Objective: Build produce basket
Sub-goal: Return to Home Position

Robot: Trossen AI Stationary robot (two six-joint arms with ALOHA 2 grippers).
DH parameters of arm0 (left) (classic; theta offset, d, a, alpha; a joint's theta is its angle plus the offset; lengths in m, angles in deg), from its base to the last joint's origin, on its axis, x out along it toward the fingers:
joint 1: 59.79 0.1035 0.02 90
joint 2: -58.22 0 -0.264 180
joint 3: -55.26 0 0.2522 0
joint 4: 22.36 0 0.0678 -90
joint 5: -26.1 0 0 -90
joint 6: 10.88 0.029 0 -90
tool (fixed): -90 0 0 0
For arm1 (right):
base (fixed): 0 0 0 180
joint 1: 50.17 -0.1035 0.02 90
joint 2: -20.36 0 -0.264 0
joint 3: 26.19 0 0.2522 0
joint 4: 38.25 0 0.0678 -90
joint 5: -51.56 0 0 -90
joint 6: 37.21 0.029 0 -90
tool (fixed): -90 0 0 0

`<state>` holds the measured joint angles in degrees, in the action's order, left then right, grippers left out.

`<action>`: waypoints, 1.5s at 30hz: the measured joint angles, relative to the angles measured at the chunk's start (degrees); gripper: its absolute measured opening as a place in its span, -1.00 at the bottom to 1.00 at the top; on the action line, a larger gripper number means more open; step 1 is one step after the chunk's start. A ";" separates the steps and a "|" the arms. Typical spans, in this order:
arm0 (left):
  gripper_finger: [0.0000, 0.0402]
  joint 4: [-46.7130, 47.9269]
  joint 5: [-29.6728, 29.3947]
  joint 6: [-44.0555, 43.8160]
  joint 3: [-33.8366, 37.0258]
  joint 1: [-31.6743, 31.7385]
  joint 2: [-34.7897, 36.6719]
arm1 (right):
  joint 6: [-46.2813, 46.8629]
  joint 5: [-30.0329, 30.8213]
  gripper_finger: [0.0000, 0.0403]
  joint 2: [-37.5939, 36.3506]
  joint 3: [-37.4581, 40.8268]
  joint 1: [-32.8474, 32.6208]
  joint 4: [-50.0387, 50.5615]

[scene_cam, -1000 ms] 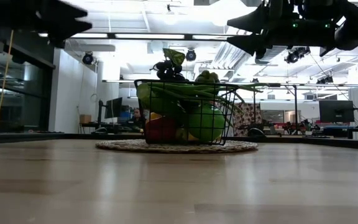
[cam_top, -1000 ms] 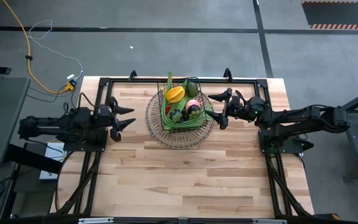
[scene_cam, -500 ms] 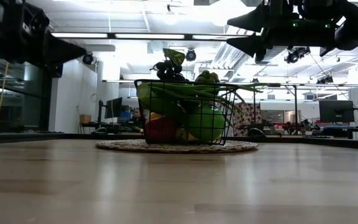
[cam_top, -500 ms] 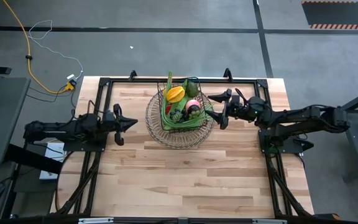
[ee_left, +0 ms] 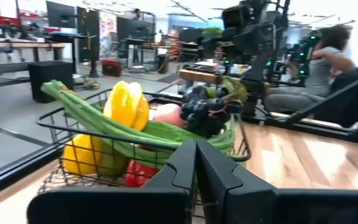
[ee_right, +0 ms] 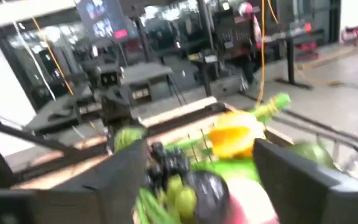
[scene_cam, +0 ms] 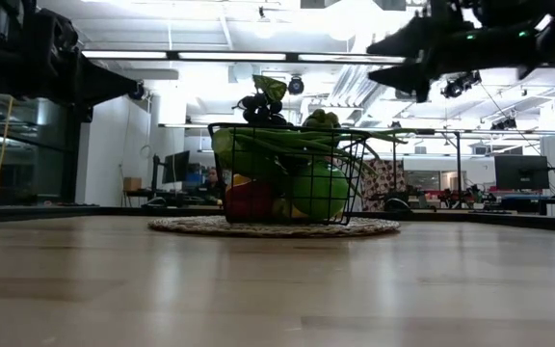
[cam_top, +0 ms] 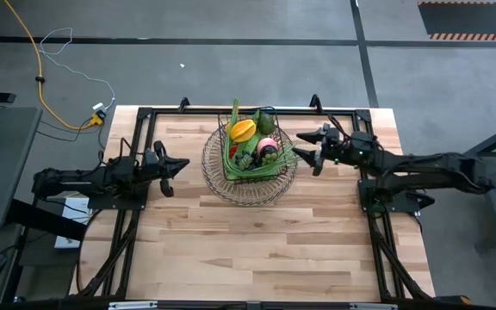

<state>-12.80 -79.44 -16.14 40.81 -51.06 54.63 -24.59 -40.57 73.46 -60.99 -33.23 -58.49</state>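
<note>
Closed left claw (ee_left: 196, 163) faces the produce-filled basket (ee_left: 50, 120).

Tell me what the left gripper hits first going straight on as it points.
The left gripper would likely meet the basket first, at its near wire wall; depth is unclear.

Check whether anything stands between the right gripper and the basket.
Nothing visible does. The right gripper, fingers open, hangs in the air by the flaring rim of the basket, with no object between them.
</note>
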 joint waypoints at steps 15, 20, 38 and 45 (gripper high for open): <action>-0.98 0.05 -0.10 -0.08 0.00 0.00 0.00 | -2.62 -0.60 -0.86 -23.84 10.82 -5.88 13.23; -0.98 0.06 -0.10 -0.08 0.00 0.00 0.00 | -2.80 -4.43 -0.97 -27.83 16.44 -9.47 5.65; -0.98 0.07 -0.08 -0.08 -0.01 0.00 0.00 | -6.80 0.37 -1.00 -52.88 17.05 -11.48 23.61; -0.98 0.07 -0.08 -0.10 -0.04 0.00 -0.13 | -6.45 2.09 -1.00 -52.07 19.54 -14.58 20.17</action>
<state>-12.72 -79.51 -16.24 40.76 -51.06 54.50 -31.04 -38.48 21.38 -41.45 -47.81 -38.32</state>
